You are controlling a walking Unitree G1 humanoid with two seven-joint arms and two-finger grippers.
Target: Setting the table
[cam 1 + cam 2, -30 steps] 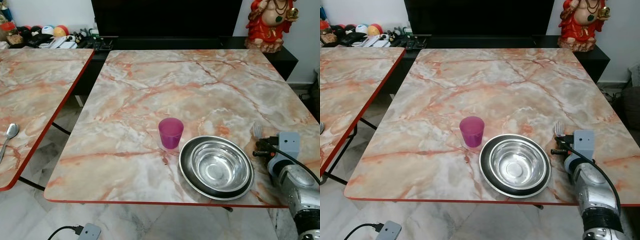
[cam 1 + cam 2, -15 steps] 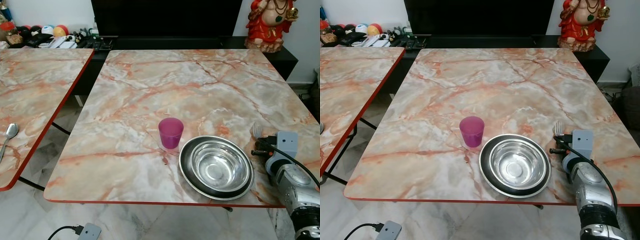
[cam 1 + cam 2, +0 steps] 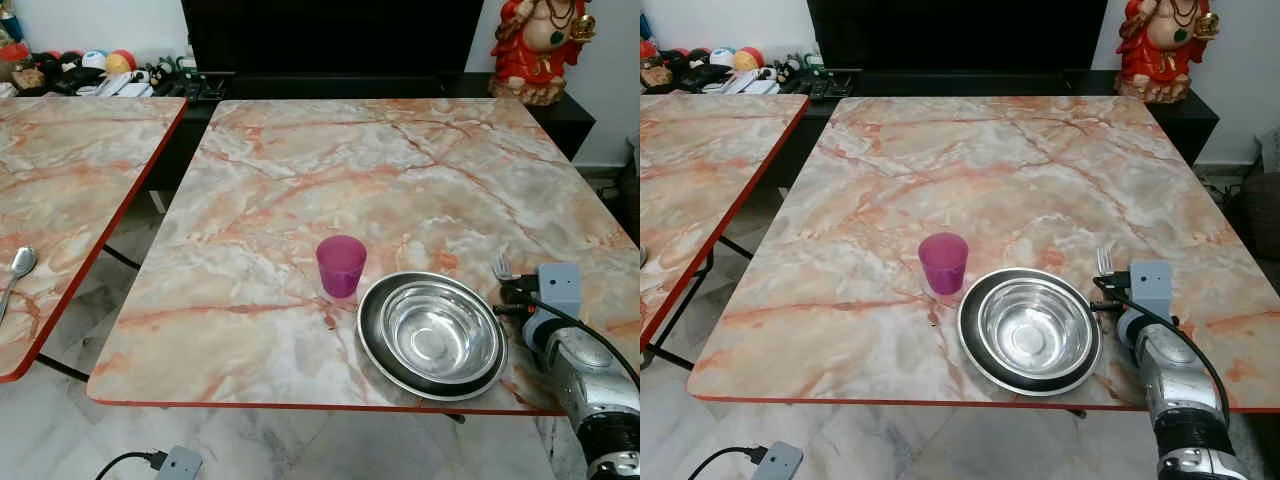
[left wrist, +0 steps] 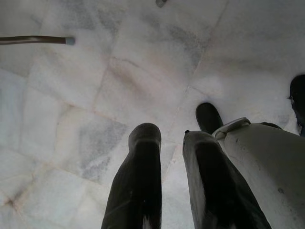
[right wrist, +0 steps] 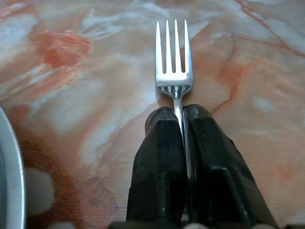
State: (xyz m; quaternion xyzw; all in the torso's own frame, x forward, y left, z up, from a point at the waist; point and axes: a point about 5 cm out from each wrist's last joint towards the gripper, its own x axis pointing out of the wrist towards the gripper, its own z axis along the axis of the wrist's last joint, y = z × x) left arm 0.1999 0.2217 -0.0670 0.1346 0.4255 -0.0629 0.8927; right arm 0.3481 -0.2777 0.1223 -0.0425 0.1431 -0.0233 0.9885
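R gripper clamped tight on fork neck — thin, stiff steel, prob slick & light; narrow hold may swivel. L gripper idle, fingers slightly apart.

Right gripper pinching a fork by its handle, tines toward twelve o'clock over marble table, bowl rim at eight o'clock

fork handle: lying hidden between the right pincer fingers
spoon handle: running out of view at the left, on the left table
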